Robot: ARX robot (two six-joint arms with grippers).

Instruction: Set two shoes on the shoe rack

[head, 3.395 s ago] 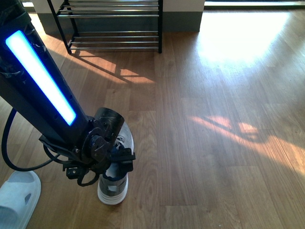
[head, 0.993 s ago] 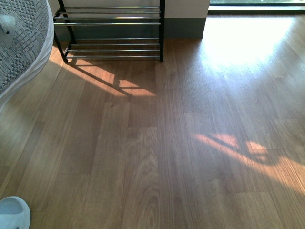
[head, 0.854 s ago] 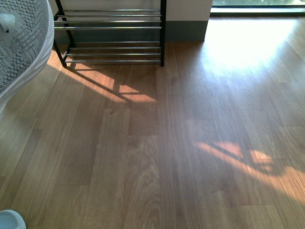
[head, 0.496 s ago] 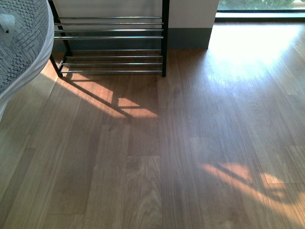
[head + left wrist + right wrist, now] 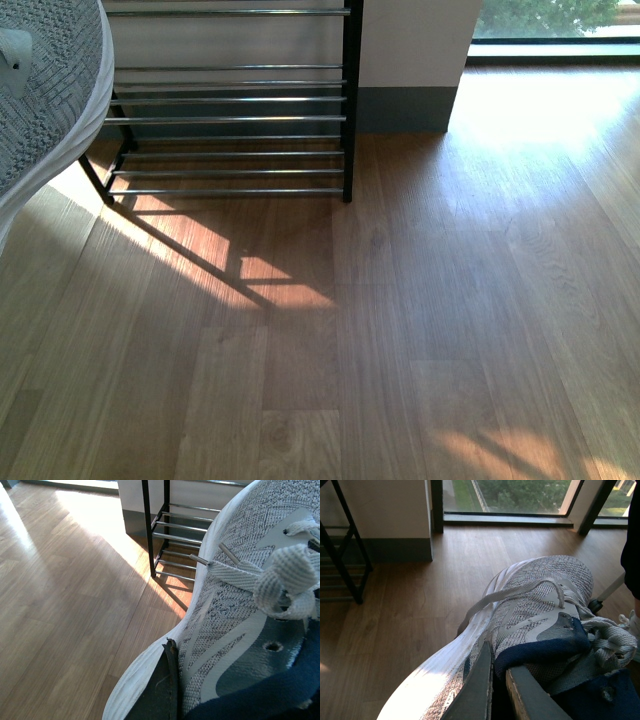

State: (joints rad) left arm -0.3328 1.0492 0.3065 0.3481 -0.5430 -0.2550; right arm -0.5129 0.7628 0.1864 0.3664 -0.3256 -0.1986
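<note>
Fingers [image 5: 161, 695] of the left gripper [image 5: 175, 667] clamp the first sneaker [image 5: 235, 600] at its side, near the navy collar. Only one dark finger shows, flat against the wall of the white sole; the shoe hides the other. In the front view this grey knit shoe fills the upper left corner, hanging clear of the wooden floor [image 5: 420, 320] and covering the left end of the shoe rack [image 5: 230, 120]. The rack stands at the floor's far edge, against the wall. Further right, the right gripper [image 5: 498, 672] has its two fingers [image 5: 477, 690] nearly together, pinching the second sneaker [image 5: 535, 595] by its side wall beside the navy collar. This shoe is held above the floor, and the rack's black frame shows further off.
</note>
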